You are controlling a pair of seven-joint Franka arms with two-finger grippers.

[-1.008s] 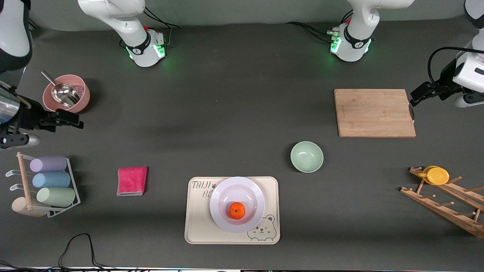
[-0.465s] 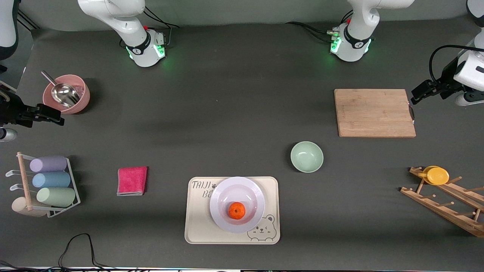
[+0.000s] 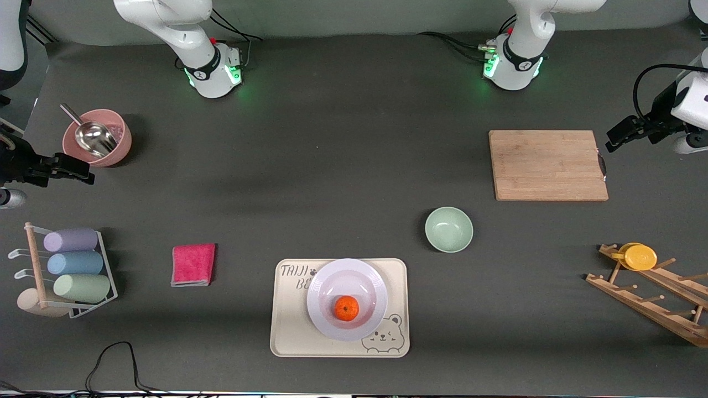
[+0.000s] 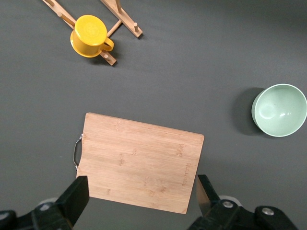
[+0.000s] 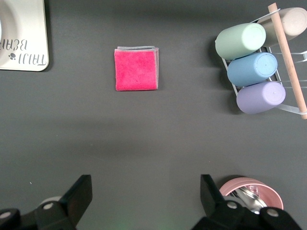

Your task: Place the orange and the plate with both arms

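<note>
Orange (image 3: 347, 308) sits in plate (image 3: 347, 299) at six o'clock on the tray (image 3: 287, 331) — task apparently complete; left gripper (image 4: 139, 201) over the cutting board (image 4: 139, 163), right gripper (image 5: 144, 201) beside the pink bowl (image 5: 249, 189) — both spread, empty.

The front view's side edges cut off both arms. In the right wrist view, the cream tray (image 5: 23, 36) and pink bowl (image 5: 249, 190) are cropped.

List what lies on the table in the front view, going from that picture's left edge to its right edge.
Cup rack → pink bowl → pink cloth → bear tray carrying the plate and orange → green bowl → cutting board → wooden rack.
</note>
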